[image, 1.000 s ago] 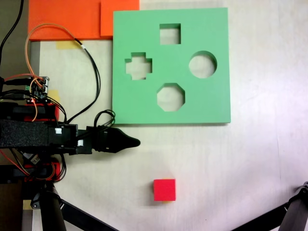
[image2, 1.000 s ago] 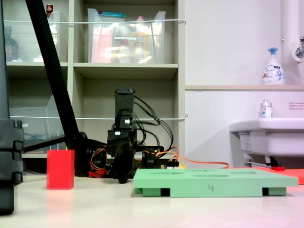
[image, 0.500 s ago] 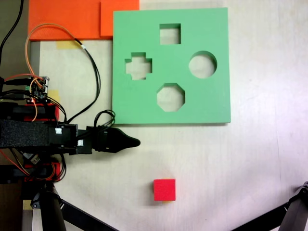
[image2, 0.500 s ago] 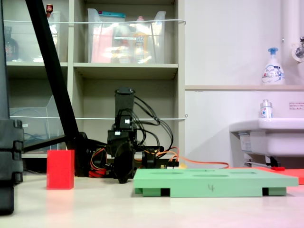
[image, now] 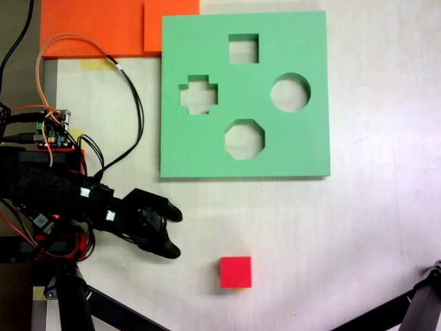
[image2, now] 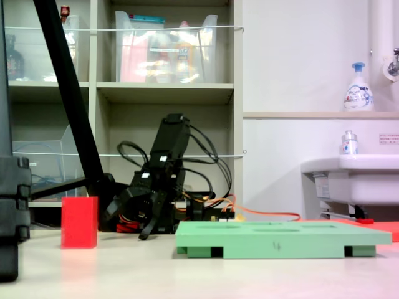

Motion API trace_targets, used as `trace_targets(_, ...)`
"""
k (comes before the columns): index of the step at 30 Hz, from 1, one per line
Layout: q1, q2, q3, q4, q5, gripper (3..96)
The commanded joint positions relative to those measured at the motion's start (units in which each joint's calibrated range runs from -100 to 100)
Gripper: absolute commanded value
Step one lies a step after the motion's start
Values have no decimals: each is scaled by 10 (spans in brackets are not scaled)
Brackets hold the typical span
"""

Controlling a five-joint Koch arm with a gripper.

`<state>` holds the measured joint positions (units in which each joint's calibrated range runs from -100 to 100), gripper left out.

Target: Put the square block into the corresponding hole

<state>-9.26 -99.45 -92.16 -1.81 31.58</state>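
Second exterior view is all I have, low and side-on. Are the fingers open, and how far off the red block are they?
Observer: Open. In the first exterior view the gripper has its fingers spread and empty. The square block lies apart from it, toward the first exterior view's lower right.
Operator: Which cut-out is the square one? I only see the board's edge.
Observer: The corresponding hole is nearest the top edge of the green board in the first exterior view, farthest from the block. It is empty.
Operator: Straight run to it?
Observer: The octagonal cut-out lies roughly on that line.
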Motion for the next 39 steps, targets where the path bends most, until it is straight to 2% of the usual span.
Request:
trace_targets(1,-5,-1,211,-408,56,487)
trace_targets(9,-2,419,779,-916,82,482)
trace_targets(12,1,478,905,-961,83,479)
trace_targets(19,3,562,1002,-961,84,487)
trace_targets(22,-5,648,1060,-961,72,558)
trace_targets(27,-15,771,1110,-961,55,801)
trace_targets(30,-19,834,1134,-961,49,893)
trace_targets(39,-28,1004,1198,-955,38,894)
